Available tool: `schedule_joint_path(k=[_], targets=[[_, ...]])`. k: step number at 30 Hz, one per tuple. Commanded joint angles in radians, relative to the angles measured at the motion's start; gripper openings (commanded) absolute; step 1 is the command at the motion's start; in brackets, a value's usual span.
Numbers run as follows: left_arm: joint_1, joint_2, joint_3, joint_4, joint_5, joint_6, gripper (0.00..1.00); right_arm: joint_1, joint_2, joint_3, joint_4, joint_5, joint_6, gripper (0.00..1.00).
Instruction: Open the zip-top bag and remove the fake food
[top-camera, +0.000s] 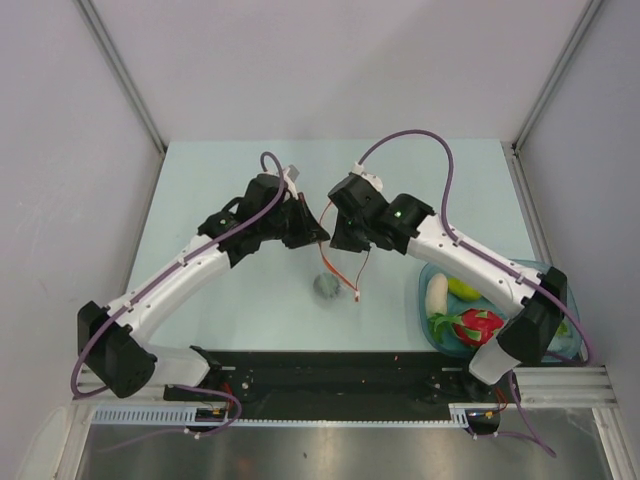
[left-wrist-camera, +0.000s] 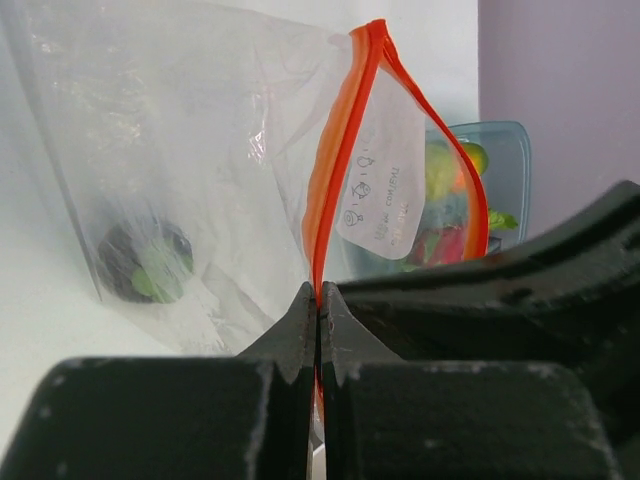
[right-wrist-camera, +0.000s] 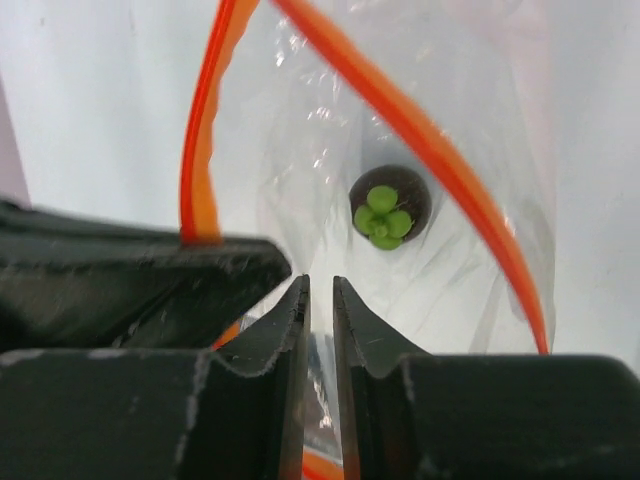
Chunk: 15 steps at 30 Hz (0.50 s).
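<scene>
The zip-top bag (top-camera: 343, 262) hangs over mid-table between both grippers, its red-orange zip strip (left-wrist-camera: 335, 160) parted into a loop (right-wrist-camera: 400, 110). My left gripper (left-wrist-camera: 318, 292) (top-camera: 316, 236) is shut on the strip's left side. My right gripper (right-wrist-camera: 320, 285) (top-camera: 336, 238) has its jaws drawn in to a narrow slit on the bag's clear film and strip at the mouth's other side. One small dark-green piece (right-wrist-camera: 388, 208) (left-wrist-camera: 147, 262) (top-camera: 326, 287) of the fake food lies at the bag's bottom. White radish (top-camera: 437, 293), green fruit (top-camera: 463, 290) and dragon fruit (top-camera: 478, 326) lie outside the bag.
A teal translucent tray (top-camera: 424, 318) at the near right holds the loose produce, partly under my right arm; it shows through the bag (left-wrist-camera: 508, 165) in the left wrist view. Grey walls stand around the pale table (top-camera: 220, 200).
</scene>
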Motion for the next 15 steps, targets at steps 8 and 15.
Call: schedule_joint_path(k=[8, 15], targets=[[-0.012, 0.018, 0.030, -0.028, -0.029, -0.104, 0.00, -0.055, 0.072, -0.112, 0.181, 0.018, 0.036, 0.20], [-0.012, 0.016, 0.015, 0.029, 0.014, -0.078, 0.00, -0.051, 0.119, -0.138, 0.247, -0.028, -0.039, 0.22]])
